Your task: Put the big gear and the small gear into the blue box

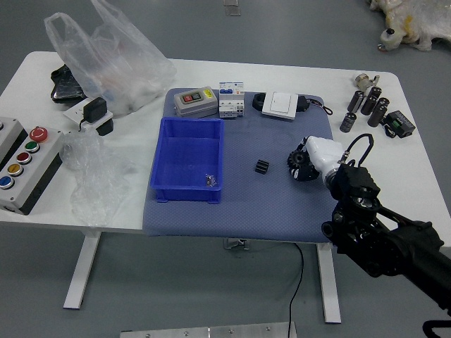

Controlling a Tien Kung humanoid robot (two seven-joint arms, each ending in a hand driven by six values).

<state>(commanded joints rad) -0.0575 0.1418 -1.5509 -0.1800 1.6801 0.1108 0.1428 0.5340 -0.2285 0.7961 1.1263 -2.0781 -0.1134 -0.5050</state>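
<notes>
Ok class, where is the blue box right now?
In the head view, the blue box sits on the left part of the mat, nearer the robot than the grey case.

- You're viewing a likely robotics lab;
- a robot arm [396, 243] is reaching over your white table [310, 79];
- a push-button box [36, 166] is sitting there.

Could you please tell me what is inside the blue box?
A small metallic piece lies in the blue box, near its near right corner. The near wall covers the floor just behind it, which cannot be seen.
</notes>
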